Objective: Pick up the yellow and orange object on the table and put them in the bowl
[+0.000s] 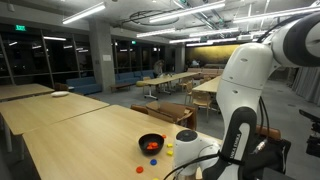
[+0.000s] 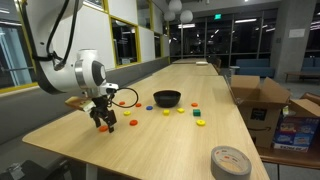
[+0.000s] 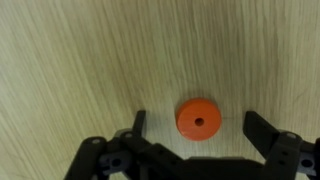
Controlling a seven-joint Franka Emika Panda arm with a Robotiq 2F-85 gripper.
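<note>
Gripper (image 2: pixel 101 125) hangs low over the wooden table (image 2: pixel 150 145) with its two fingers (image 3: pixel 140 122) spread wide, and it holds nothing. In the wrist view a round orange piece (image 3: pixel 198 119) lies flat on the table between them, touching neither. The black bowl (image 2: pixel 167 98) sits farther off to the right, and a yellow piece (image 2: pixel 166 112) lies just on its near side.

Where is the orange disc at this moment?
In the wrist view the orange disc lies flat on the wooden table, about midway between the jaws of the open gripper, touching neither.
</note>
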